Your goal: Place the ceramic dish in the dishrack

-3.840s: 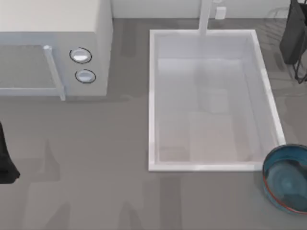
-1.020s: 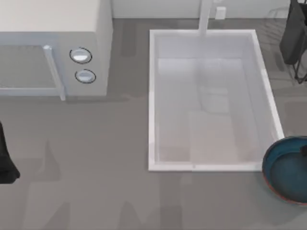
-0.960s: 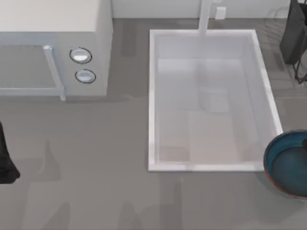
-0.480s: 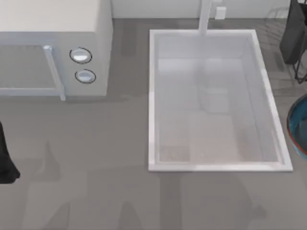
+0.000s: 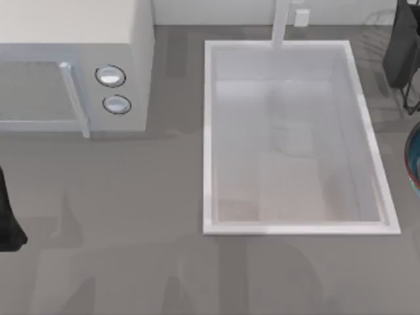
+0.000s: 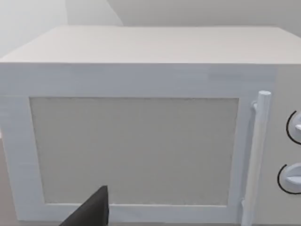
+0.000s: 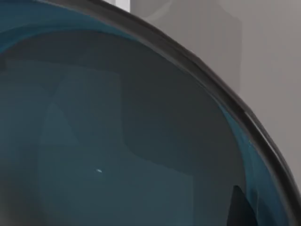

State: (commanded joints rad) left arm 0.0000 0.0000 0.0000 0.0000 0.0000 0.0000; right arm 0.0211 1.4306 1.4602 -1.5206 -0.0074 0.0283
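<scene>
Ceramic dish (image 5: 415, 161) at right edge of top view, mid-height, just right of sink basin (image 5: 292, 226). Dishrack (image 5: 405, 92) wires above it, upper right corner. Right hand state: holding the dish. Left hand (image 6: 89, 212) parked facing microwave (image 6: 141, 132), state unclear.

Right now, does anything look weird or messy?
Nothing is spilled or broken. The one odd thing: the dish pokes in at the table's right edge, beside the sink, not in the dishrack yet.

Kitchen: microwave (image 5: 72, 72), sink (image 5: 295, 226).
</scene>
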